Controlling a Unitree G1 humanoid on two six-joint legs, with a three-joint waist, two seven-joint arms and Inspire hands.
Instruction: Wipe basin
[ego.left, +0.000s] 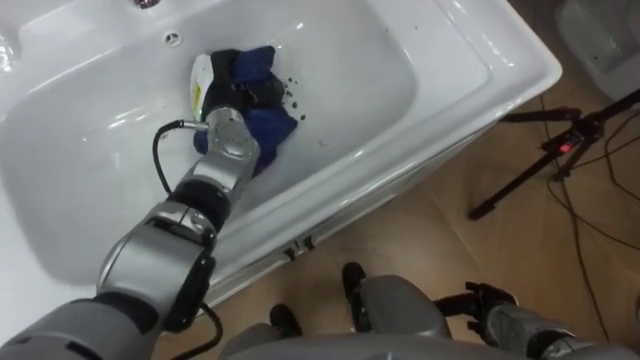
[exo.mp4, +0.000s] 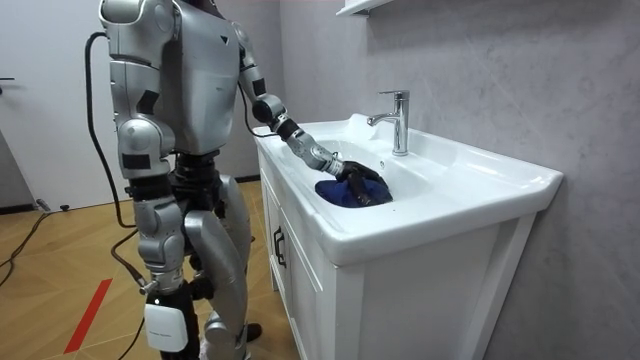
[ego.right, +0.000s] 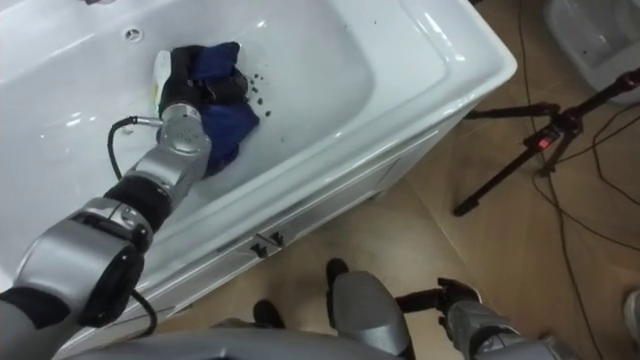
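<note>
A humanoid robot stands close against a white cabinet (exo.mp4: 305, 290) that carries a wide white basin (ego.left: 430, 60). Its left arm reaches down into the bowl. The left hand (ego.left: 243, 92) rests on a crumpled blue cloth (ego.left: 268, 128), dark fingers bent down into the folds and gripping it, so the cloth bunches up around the hand rather than lying flat. Cloth and hand sit on the basin floor near the middle, below the small round overflow hole (ego.left: 172, 38). A chrome tap (exo.mp4: 398, 112) rises on the far rim. The right hand (ego.left: 497, 302) hangs low at the robot's side above the wooden floor; its grip cannot be told.

Just beside the cloth, on the side away from the robot's arm, a scatter of dark specks (ego.left: 292, 98) lies on the white surface (one or two stray further out). They look like the dirt to be wiped.

Judged risks from here: because the cloth is balled up, little of it touches the bowl, so a stroke could pass over the specks or smear them. A loose grip could let the cloth slide out on the smooth curved wall. A wide sweep might knock the wrist against the basin's near rim. A black tripod (ego.left: 530, 178) stands on the floor, well apart.
</note>
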